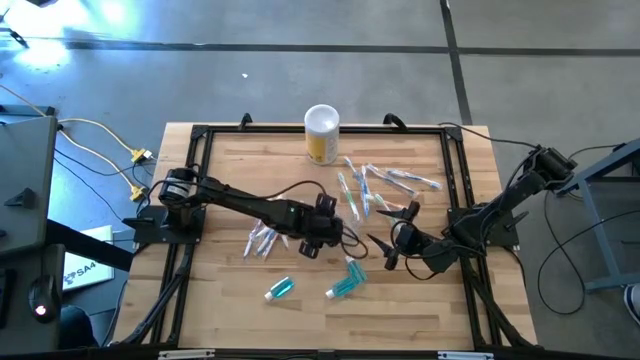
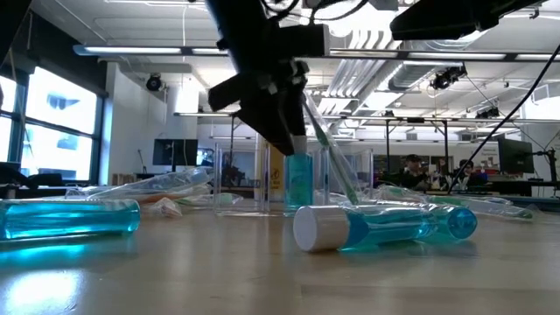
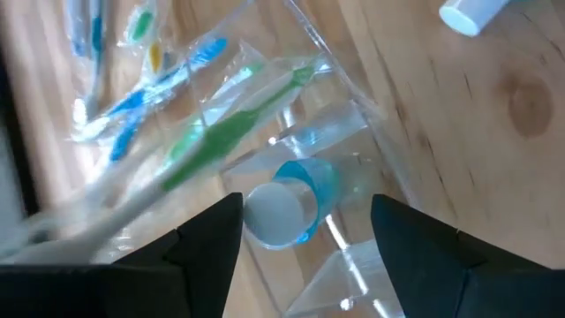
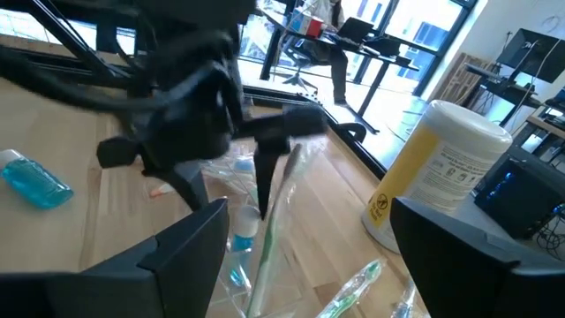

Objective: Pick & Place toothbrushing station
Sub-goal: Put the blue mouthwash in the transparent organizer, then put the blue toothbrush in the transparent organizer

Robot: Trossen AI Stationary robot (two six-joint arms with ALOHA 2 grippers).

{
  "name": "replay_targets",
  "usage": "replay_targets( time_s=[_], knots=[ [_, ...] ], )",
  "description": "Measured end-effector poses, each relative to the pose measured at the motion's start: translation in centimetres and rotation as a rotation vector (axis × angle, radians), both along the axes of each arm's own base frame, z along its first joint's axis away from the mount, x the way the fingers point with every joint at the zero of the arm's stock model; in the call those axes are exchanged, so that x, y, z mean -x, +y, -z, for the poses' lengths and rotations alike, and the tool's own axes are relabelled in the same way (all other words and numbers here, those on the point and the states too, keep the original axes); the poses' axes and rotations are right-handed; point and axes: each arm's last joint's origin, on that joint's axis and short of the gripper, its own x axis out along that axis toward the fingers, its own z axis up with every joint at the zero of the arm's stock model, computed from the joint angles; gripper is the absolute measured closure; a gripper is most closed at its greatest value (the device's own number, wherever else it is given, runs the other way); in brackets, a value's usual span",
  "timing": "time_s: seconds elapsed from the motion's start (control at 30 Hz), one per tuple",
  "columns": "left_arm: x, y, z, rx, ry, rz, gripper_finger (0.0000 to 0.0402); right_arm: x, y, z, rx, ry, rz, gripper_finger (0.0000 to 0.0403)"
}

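A clear plastic box stands between my two grippers, with a green toothbrush and a teal tube with a white cap upright inside it. My left gripper hangs open just above the box's mouth, one finger on each side of the tube. My right gripper is open and level, close to the box on its right. Two more teal tubes lie flat nearer the front. Loose wrapped toothbrushes lie behind the box, and others lie under the left arm.
A white and yellow canister stands at the table's far edge. A black frame runs around the wooden top. Bare wood lies toward the near right corner.
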Motion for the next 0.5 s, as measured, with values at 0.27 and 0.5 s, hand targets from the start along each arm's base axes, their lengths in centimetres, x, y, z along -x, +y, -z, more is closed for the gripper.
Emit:
replay_targets(
  time_s=[0.27,0.5],
  knots=[
    [0.0,-1.9,-4.2,-0.129,-0.041,-0.036,0.0158,0.0,0.0,0.0,0.000,0.000,0.000,0.0096],
    [2.4,-3.4,-7.0,-0.163,0.063,-0.137,0.0158,0.0,0.0,0.0,-0.001,0.000,-0.003,0.0096]
  ],
)
